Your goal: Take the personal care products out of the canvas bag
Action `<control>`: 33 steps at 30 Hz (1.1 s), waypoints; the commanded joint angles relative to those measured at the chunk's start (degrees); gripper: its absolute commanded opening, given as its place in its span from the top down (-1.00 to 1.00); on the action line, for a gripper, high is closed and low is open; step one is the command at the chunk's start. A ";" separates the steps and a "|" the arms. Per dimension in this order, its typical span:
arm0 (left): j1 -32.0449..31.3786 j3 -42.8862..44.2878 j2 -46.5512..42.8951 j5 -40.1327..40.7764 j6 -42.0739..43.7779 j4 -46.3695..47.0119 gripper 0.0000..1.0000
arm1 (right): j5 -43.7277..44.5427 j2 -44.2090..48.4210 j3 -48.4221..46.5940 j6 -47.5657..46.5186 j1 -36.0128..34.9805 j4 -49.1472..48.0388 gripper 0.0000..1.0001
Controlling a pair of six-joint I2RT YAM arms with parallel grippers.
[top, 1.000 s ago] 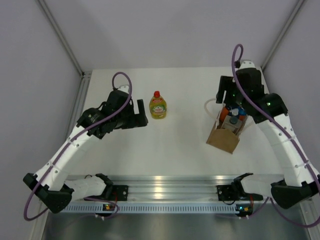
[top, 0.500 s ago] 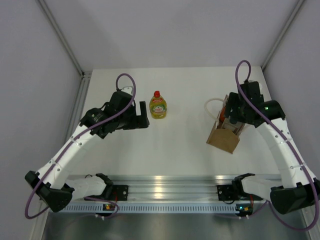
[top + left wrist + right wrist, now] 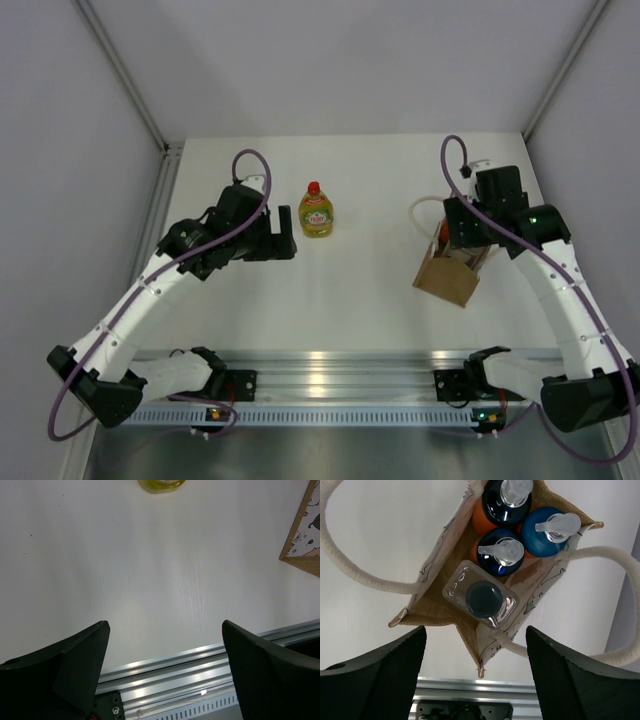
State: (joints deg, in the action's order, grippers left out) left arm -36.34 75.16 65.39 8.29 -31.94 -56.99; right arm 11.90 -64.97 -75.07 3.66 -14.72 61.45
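**Right arm.** The right gripper [image 3: 475,630] hangs over the mouth of the canvas bag [image 3: 432,607]. Its fingers [image 3: 375,675] stand wide apart and clamp nothing. From the top external view, the arm body covers the fingertips and most of the bag opening. How far the fingers are above the bag cannot be told.

**Bag and contents.** The bag stands on the right side of the table [image 3: 360,300]. Its far rim is cut off by the top edge of the right wrist view. Inside are four products:
- The whitish rectangular bottle [image 3: 481,600] with a dark cap is nearest the wrist camera.
- Three orange bottles [image 3: 500,552] with blue tops are packed touching one another behind it. Only slivers of their orange bodies show.

Both white loop handles [image 3: 350,575] fall outward and run out of frame.

**Left arm.** The left gripper [image 3: 165,630] is above bare table, with its fingers apart and holding nothing. The yellow-green bottle [image 3: 316,214] with a red cap stands upright on the table just beside this gripper, well apart from the bag. In the left wrist view only its base shows, at the top edge. One corner of the bag enters that view at the right. The printed pattern on the bag is too small to read.
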 commanded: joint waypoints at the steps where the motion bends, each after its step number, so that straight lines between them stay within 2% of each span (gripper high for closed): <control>1: -0.23 0.69 -1.57 -0.74 2.14 1.62 -0.97 | -6.00 3.35 2.90 -14.27 2.06 -6.68 -0.56; 2: -0.23 0.78 -2.19 -0.82 2.32 1.53 -0.97 | -6.88 3.71 2.82 -14.56 2.33 -8.26 -0.58; 5: -0.14 0.52 -3.24 -0.82 2.85 1.53 -0.97 | -16.70 1.34 1.68 -16.31 4.26 -7.41 -0.54; 11: -0.22 1.57 -3.86 0.05 3.55 0.57 -0.96 | -20.68 -4.19 0.54 -25.71 6.46 1.12 -0.52; 14: -0.14 2.01 -4.04 1.19 4.61 0.39 -0.97 | -16.50 -4.46 2.29 -27.66 6.55 1.22 -0.52; 22: -0.22 2.19 -2.72 0.93 5.31 0.39 -0.97 | -12.69 -7.72 3.17 -29.41 6.99 -1.86 -0.46; 33: -0.14 1.66 -2.90 0.58 5.66 0.39 -0.96 | -16.82 -10.00 5.02 -31.70 7.16 -4.67 -0.41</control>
State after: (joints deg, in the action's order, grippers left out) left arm -36.34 75.22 62.65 8.58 -27.03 -57.10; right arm -2.22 -74.37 -70.02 -26.61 -8.73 58.74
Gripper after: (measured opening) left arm 0.983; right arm 0.718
